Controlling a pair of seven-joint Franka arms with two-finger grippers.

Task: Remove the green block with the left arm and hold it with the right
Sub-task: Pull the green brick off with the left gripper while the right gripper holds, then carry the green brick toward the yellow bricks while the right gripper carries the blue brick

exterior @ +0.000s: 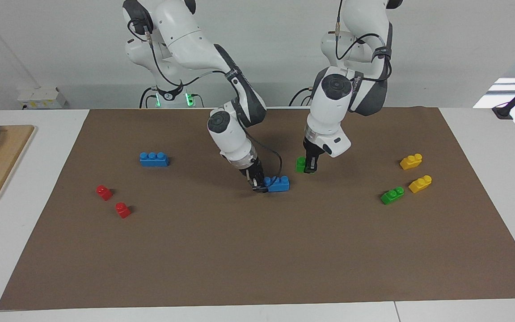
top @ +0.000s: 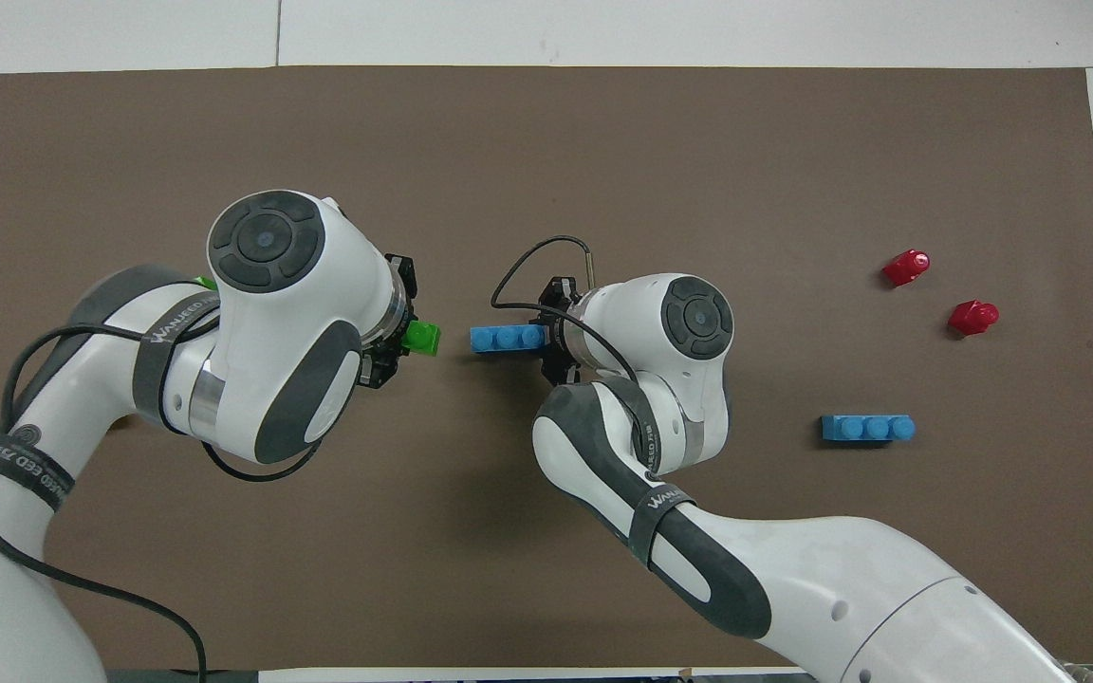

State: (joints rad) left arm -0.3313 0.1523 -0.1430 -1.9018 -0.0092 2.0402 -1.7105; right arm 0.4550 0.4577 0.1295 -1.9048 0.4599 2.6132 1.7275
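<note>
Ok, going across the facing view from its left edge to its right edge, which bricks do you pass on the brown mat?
Red brick → second red brick → blue brick lying alone → blue brick at the right gripper → green block at the left gripper → loose green brick. The two yellow bricks come last, the upper one just before the lower one.

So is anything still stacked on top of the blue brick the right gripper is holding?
No: the blue brick shows three bare studs. The green block, in the left gripper, sits apart. The right gripper hides the brick's end.

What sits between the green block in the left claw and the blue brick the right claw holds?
Nothing: only bare brown mat separates the green block from the blue brick, clearest in the overhead view.
</note>
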